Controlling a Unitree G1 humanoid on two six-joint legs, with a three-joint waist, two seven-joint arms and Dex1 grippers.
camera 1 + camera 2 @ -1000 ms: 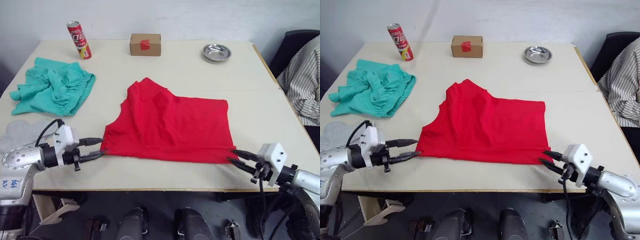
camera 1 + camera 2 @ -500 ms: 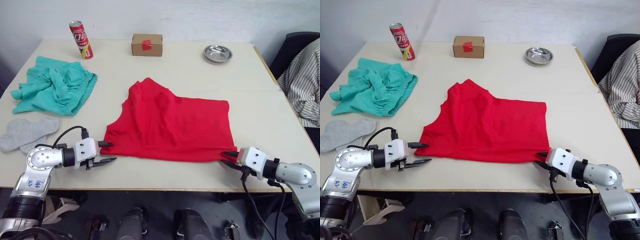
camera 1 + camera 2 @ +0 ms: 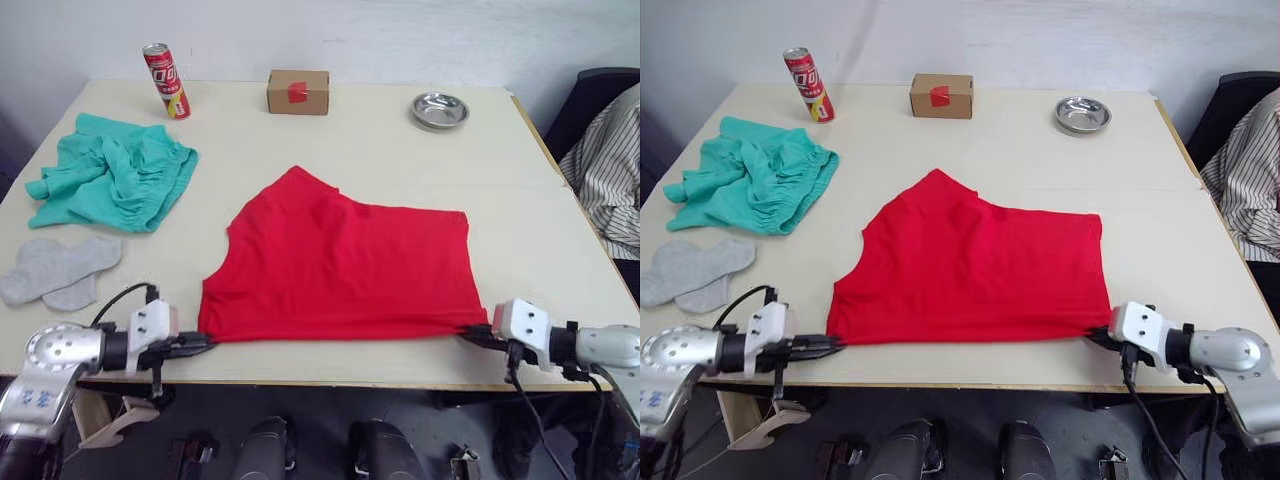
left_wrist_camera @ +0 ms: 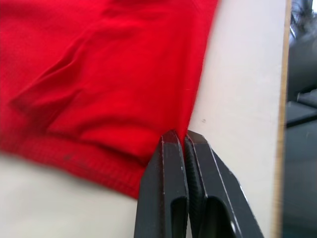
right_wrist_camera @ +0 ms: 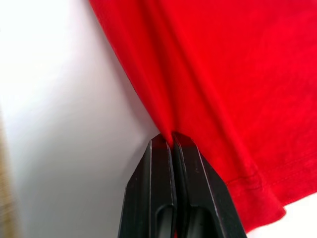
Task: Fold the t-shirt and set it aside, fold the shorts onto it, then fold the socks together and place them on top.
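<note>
- The shirt [image 3: 340,265] is lying spread across the middle of the counter [image 3: 520,190], already halved into a rough rectangle with one shoulder peaking toward the far side; its near edge is running along the counter's front edge, where both arms can reach it.
- The left claw [image 3: 830,345] is pinching the shirt's near left corner; in the left wrist view its two black fingers [image 4: 166,193] are pressed together with red cloth nipped between their tips.
- The right claw [image 3: 470,333] is pinching the near right corner in the same way, fingers clamped on a raised fold of cloth.
- Holding both near corners at once is likely serving to straighten the shirt: dragging it flat along the counter toward the front edge.
- The cloth is looking like soft, matte cotton knit, with a ribbed, stitched hem, and it is puckering into ridges at each pinch.
- The shorts [image 3: 110,180] are waiting in a crumpled teal heap at the far left, well apart from the shirt.
- The socks [image 3: 60,272] are lying flat and overlapping at the near left, pale grey and probably fleecy, though their texture is hard to read.
- A can [image 3: 165,80], a cardboard box [image 3: 298,91] and a steel bowl [image 3: 440,109] are standing along the far edge, out of the work.
</note>
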